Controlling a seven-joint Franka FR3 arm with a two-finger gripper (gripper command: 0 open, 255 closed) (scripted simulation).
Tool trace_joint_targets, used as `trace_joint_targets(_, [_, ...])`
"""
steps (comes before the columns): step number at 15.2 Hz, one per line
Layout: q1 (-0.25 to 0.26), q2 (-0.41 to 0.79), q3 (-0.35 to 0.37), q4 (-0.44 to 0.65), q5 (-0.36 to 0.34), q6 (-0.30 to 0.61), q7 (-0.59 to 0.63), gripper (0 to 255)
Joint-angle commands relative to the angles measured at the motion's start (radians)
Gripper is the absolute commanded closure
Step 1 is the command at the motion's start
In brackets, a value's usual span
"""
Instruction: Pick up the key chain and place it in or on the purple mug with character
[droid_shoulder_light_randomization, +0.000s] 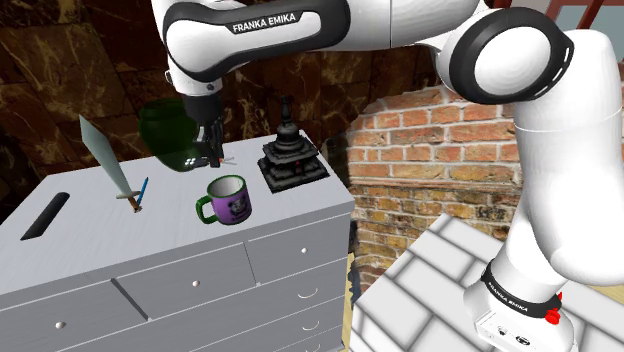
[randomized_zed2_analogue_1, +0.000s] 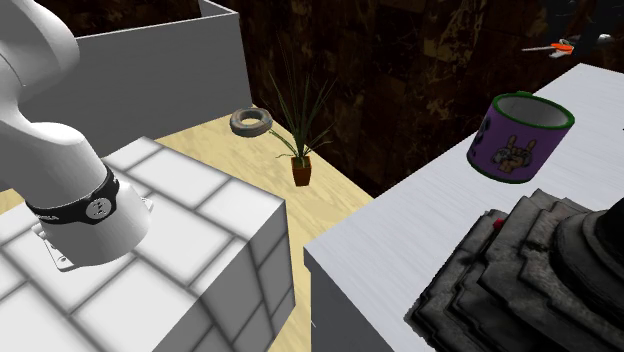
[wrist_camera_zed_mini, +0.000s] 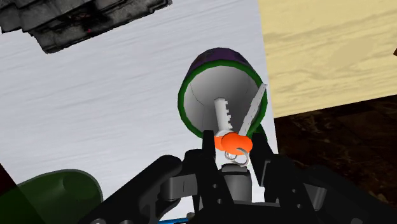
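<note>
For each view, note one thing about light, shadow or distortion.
Shoulder view: the dresser top is evenly lit, the walls dim; no clear shadow under the purple mug. Second exterior view: the dark statue looms large in the near corner, its texture coarse. Wrist view: the key chain in the hand looks big against the mug's mouth.

Location type: domestic interior, a furnished room of a house.

Identifying features:
- A grey chest of drawers (droid_shoulder_light_randomization: 180, 285) with round knobs; its top serves as the worktop (droid_shoulder_light_randomization: 150, 235).
- A brick wall (droid_shoulder_light_randomization: 430, 150) with an arched edge, standing beside the chest.
- Dark marbled walls (droid_shoulder_light_randomization: 60, 70) behind the worktop's far edge.
- A light wooden floor (randomized_zed2_analogue_1: 245, 150) carrying a small potted plant (randomized_zed2_analogue_1: 300, 145).

Household items stand on the worktop — a purple mug (droid_shoulder_light_randomization: 228, 199) near the front edge, and a dark tiered ornament (droid_shoulder_light_randomization: 292, 158) at the far corner next to the brick wall.
</note>
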Motion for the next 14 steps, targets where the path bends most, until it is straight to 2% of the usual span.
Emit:
trace_joint_targets(1, [0.003,0.009,0.0,-0.009,-0.002,0.018,0.005,255])
trace_joint_targets(14, [-0.005,0.015,-0.004,-0.164,-0.007,0.179,0.011,255])
